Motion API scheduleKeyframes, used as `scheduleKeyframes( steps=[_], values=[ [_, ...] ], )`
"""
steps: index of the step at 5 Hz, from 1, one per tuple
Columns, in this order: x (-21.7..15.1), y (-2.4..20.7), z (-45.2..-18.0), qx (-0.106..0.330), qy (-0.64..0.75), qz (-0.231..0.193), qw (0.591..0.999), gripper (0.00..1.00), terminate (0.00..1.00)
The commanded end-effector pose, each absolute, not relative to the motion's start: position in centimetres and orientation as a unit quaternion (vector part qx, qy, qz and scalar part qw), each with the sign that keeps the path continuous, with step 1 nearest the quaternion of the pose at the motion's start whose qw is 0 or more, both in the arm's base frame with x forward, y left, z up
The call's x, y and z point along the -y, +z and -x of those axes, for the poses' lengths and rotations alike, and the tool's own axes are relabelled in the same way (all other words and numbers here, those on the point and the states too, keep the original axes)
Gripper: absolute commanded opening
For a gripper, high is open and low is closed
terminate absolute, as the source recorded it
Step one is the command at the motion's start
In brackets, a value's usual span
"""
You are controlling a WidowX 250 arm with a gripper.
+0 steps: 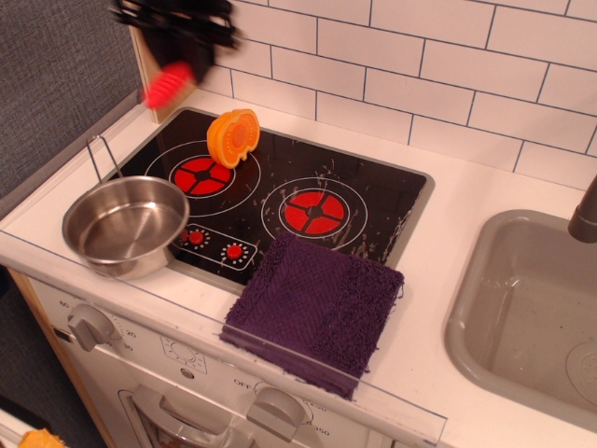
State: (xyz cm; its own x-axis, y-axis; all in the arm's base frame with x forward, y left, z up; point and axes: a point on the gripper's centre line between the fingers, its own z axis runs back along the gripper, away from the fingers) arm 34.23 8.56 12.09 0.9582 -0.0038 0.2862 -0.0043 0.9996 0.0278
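My gripper (pixel 177 42) is high at the upper left, blurred by motion, above the back-left corner of the stove. It is shut on a red ridged object (pixel 168 86) that hangs down and to the left from it. Below, an orange pumpkin-like toy (pixel 232 136) stands on the black hob (pixel 373 191) beside the left red burner (pixel 201 173). A steel pot (pixel 124 225) sits at the hob's front-left edge, its thin handle pointing back and left.
A purple cloth (pixel 315 308) lies over the hob's front edge. A grey sink (pixel 532 313) is at the right, a dark tap (pixel 585 213) above it. White tiles back the counter; a wooden panel (pixel 166 58) stands at the left.
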Motion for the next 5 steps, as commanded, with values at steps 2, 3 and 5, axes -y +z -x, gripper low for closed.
scheduleKeyframes(
  steps=[2, 3, 5],
  values=[
    [-0.1, 8.3, -35.1, 0.119, -0.032, -0.009, 0.992, 0.00, 0.00],
    [-0.1, 6.5, -36.2, 0.111, -0.001, -0.025, 0.994, 0.00, 0.00],
    [0.9, 3.3, -38.0, 0.094, -0.009, -0.015, 0.995, 0.00, 0.00]
  ],
)
